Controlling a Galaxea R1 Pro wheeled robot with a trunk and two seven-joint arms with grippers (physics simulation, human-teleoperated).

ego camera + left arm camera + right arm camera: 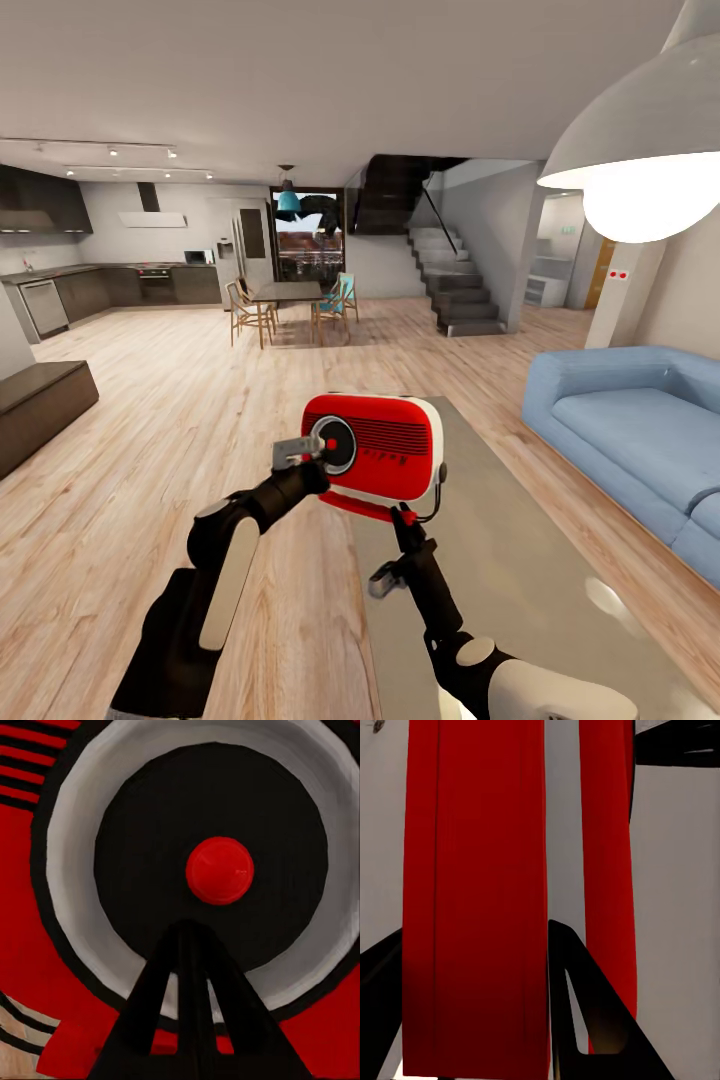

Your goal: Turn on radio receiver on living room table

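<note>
The radio receiver is a red box with white trim, held upside down over the far left end of the grey glossy table. My right gripper grips it from below; in the right wrist view its dark fingers stand on either side of the red handle. My left gripper is shut, its tips pressed together at the round dark dial, just under the dial's red centre button.
A blue sofa lines the right side beyond the table. A white dome lamp hangs at upper right. A dark bench stands at left. Light wood floor runs back to a dining table with chairs, stairs and a kitchen.
</note>
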